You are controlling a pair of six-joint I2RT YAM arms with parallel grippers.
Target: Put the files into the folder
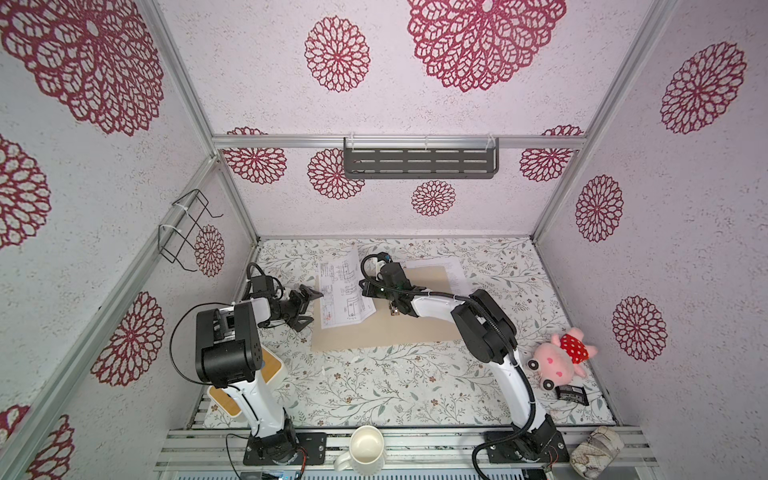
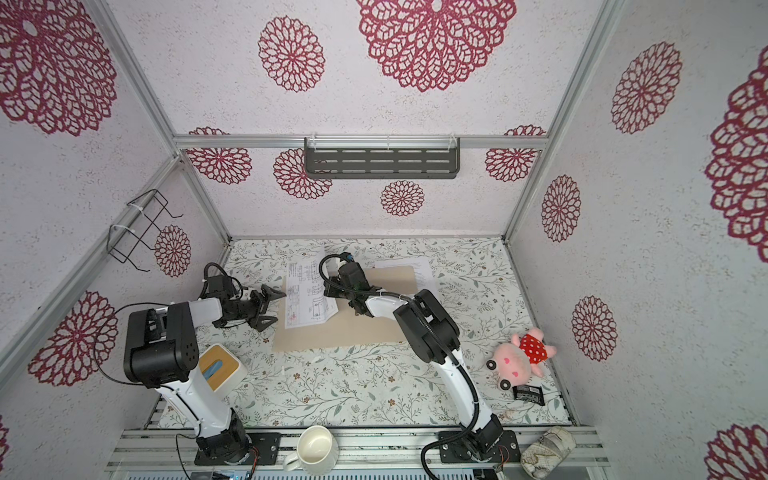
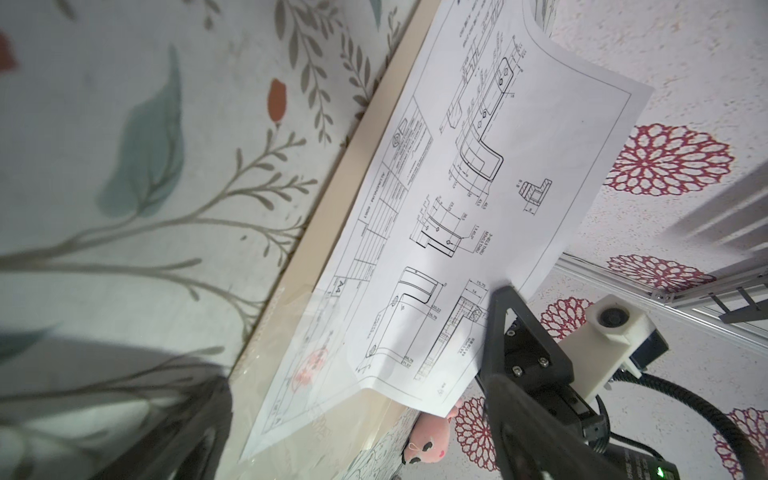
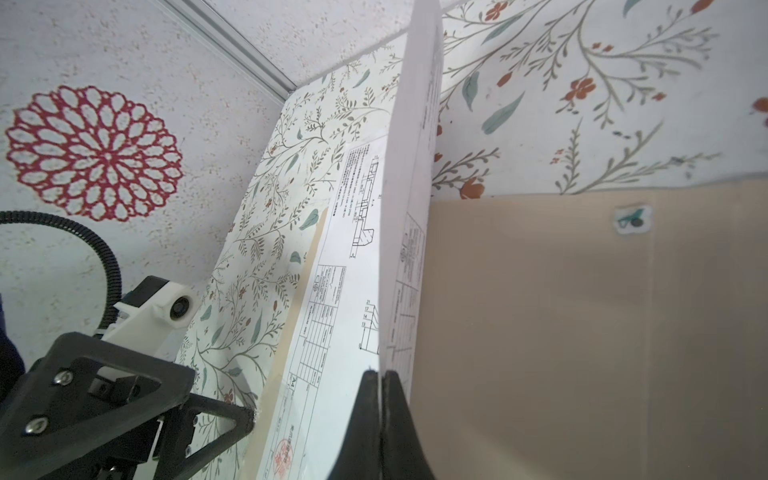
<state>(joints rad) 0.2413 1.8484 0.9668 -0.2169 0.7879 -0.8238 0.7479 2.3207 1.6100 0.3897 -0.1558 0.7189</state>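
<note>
1. The folder [image 1: 399, 332] lies flat on the tabletop [image 1: 374, 386], in the middle toward the far side. It looks opened out, so its inner face is ready to receive the files.
2. The drawing sheet [image 1: 345, 303] rests on the left part of the folder. Its left side lies down and its right edge is raised, so the paper curves upward.
3. That edge is up because my right gripper [image 4: 380, 377] pinches it. The jaws are pressed together on the paper edge, with nothing else between them.
4. I judge that this hold serves to shift or straighten the sheet on the folder, because thin paper is hard to take when it lies flat.
5. My left gripper [image 1: 309, 307] is spread wide and holds nothing. It hovers just left of the folder's left edge, very near the drawing sheet. I cannot tell if a fingertip touches the paper.
6. The text sheet [image 1: 457, 274] is at the far right corner of the folder. The folder seems to cover part of it, so it is not yet inside.
</note>
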